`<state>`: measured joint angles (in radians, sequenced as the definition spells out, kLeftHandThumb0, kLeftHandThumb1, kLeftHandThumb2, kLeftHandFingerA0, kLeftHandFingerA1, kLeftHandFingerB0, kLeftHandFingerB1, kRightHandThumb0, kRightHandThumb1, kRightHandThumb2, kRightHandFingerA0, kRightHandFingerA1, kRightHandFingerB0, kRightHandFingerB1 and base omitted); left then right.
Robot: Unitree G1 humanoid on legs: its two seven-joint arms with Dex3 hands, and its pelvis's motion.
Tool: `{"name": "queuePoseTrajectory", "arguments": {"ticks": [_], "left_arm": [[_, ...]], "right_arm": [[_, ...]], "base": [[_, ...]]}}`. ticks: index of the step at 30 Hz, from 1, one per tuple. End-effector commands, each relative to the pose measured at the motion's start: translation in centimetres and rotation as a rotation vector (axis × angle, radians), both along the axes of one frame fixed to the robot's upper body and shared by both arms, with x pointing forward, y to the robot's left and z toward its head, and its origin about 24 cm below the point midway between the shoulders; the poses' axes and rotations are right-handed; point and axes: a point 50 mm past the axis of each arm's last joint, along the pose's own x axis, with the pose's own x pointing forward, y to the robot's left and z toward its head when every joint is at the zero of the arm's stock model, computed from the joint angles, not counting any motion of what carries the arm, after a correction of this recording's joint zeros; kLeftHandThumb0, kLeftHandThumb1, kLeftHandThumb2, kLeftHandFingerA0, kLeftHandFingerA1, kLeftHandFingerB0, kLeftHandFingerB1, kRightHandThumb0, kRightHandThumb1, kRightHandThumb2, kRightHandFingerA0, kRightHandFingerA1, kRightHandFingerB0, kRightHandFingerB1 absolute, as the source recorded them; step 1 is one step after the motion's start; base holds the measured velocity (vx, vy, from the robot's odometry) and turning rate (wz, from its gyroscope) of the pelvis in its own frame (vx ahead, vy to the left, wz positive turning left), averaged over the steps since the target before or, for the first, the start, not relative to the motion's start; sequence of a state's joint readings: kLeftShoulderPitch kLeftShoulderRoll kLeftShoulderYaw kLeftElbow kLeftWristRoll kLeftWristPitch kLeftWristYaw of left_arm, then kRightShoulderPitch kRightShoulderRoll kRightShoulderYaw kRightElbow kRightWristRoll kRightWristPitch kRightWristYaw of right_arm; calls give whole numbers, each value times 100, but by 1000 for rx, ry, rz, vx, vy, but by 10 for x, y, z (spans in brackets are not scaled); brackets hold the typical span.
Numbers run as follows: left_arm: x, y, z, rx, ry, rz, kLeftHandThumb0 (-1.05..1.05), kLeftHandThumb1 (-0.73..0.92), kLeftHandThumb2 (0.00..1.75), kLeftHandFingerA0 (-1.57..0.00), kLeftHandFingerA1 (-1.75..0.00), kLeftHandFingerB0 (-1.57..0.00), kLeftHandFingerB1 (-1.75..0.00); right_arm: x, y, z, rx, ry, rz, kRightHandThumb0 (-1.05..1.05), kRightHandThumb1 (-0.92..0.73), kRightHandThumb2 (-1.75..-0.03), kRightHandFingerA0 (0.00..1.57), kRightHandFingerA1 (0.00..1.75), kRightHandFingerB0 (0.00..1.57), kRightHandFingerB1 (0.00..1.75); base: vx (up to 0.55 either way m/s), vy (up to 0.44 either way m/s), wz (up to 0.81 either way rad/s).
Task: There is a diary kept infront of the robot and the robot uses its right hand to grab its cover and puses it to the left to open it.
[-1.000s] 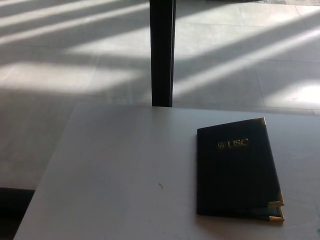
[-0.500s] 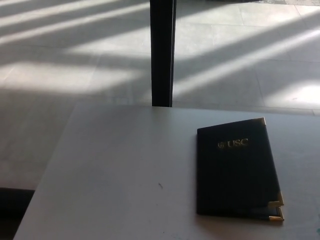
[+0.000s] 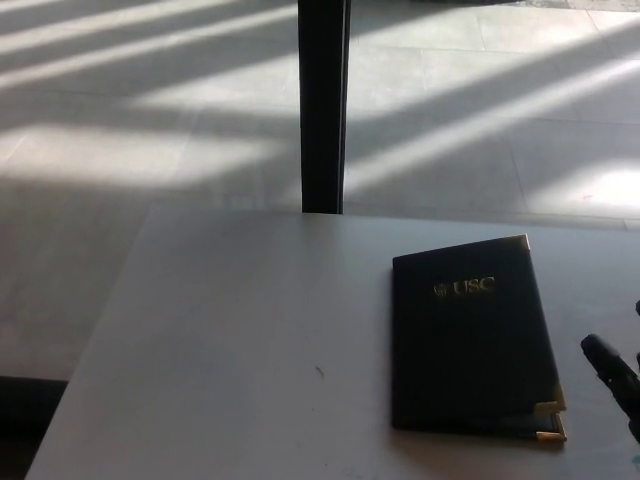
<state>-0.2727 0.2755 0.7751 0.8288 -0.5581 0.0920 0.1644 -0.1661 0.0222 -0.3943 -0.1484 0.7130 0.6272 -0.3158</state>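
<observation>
Start at the left: the desk (image 3: 230,340) is pale and bare on this side, apart from one small dark mark (image 3: 321,372) near its middle. The left hand does not appear in the head view.

Beyond the far edge of the desk you see a tiled floor (image 3: 120,130) crossed by bands of sunlight. A dark post (image 3: 323,105) stands upright on it, just behind the far edge of the desk.

Move right to the diary (image 3: 470,340). It lies flat and closed on the right part of the desk, spine to the left. Its dark cover carries gold "USC" lettering (image 3: 466,288) near the far end and gold caps on the right-hand corners. At the near right corner the cover sits slightly lifted off the pages.

At the right edge of the picture, the right hand (image 3: 612,375) shows only as a black tip. It is near the diary's right edge, not touching it. You cannot tell whether its fingers are spread or pressed together.
</observation>
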Motion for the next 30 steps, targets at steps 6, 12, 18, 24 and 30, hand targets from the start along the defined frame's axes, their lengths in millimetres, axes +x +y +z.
{"name": "queuePoseTrajectory", "arguments": {"ticks": [6,12,18,24,30], "left_arm": [[-4,6,2,15,11,13,-92,92,143,-51,-106,-38,-93],[-6,7,1,3,13,28,-85,86,139,-60,-111,-46,-97],[-9,9,-1,2,32,39,-90,92,142,-54,-109,-40,-95],[-9,11,0,2,37,36,-97,92,103,-40,-127,-27,-115],[-9,9,-2,15,56,28,-88,92,143,-59,-113,-48,-99]], "right_arm": [[3,29,-11,-13,36,32,-63,-92,-76,38,69,30,46],[3,46,-13,-16,36,83,-64,-92,-75,37,71,28,44],[-3,61,-18,-24,51,125,-66,-92,-75,37,71,26,48],[-4,76,-23,5,79,131,-50,-72,-115,42,72,17,53],[1,95,-17,46,51,165,-65,-92,-76,40,73,31,49]], "base": [[0,0,0],[0,0,0],[0,0,0],[0,0,0],[0,0,0]]}}
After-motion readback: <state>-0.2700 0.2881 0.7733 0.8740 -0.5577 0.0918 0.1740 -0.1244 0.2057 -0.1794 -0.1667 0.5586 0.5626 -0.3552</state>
